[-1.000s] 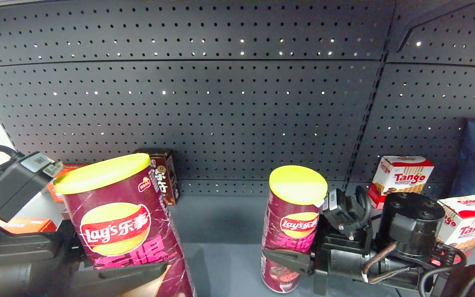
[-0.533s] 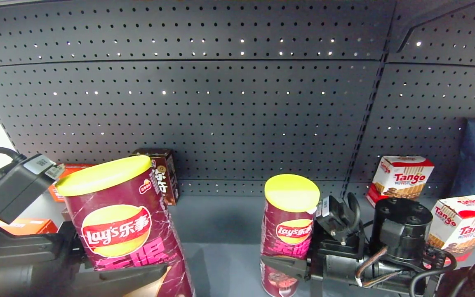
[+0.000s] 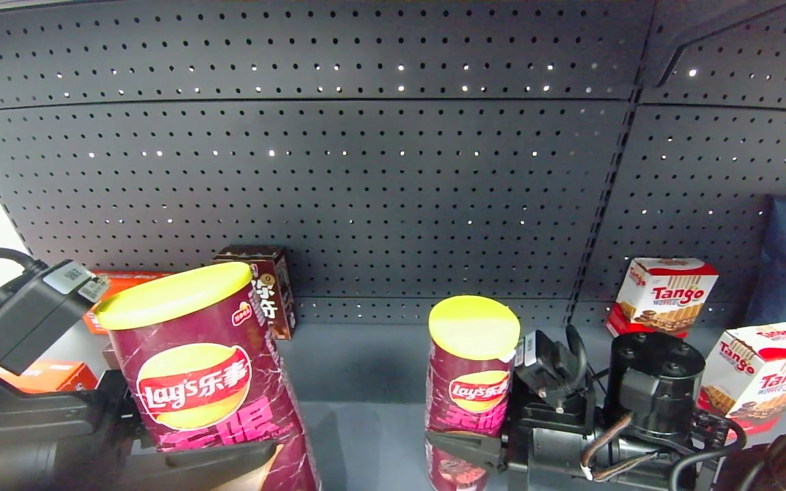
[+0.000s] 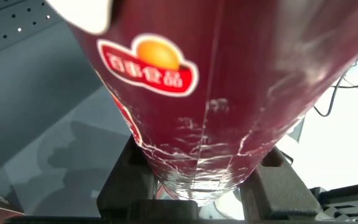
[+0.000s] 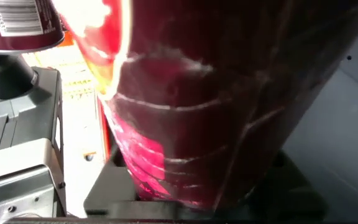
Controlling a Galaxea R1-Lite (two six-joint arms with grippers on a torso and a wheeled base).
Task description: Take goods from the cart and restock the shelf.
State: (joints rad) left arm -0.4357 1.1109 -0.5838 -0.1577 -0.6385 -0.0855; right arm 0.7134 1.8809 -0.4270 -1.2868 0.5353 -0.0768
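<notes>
mid-restock here. my left claw [image 3: 243, 436] is clamped round the left can [image 3: 209, 382] of chips, which leans at about 8 o'clock in the head view. my right claw [image 3: 464, 436] is clamped round the right can [image 3: 471, 382], upright at about 5 o'clock. both are up at the shelf [image 3: 366, 368] but, as i read it, neither is placed. what's left is setting each down on the bare stretch in the middle and letting go. sitting there already: a brown box [image 3: 260, 290] at the back near 8 o'clock, orange boxes [image 3: 31, 372] out toward 9, and two wafer boxes [image 3: 666, 293] around 4 o'clock.

hard to make out: the bottoms of both cans are cut off at the lower edge, so i can't tell if either touches the shelf. the far finger of each claw is hidden behind its can. in the wrist views the can walls are so close and glary that i can't read the contact at the pads.
</notes>
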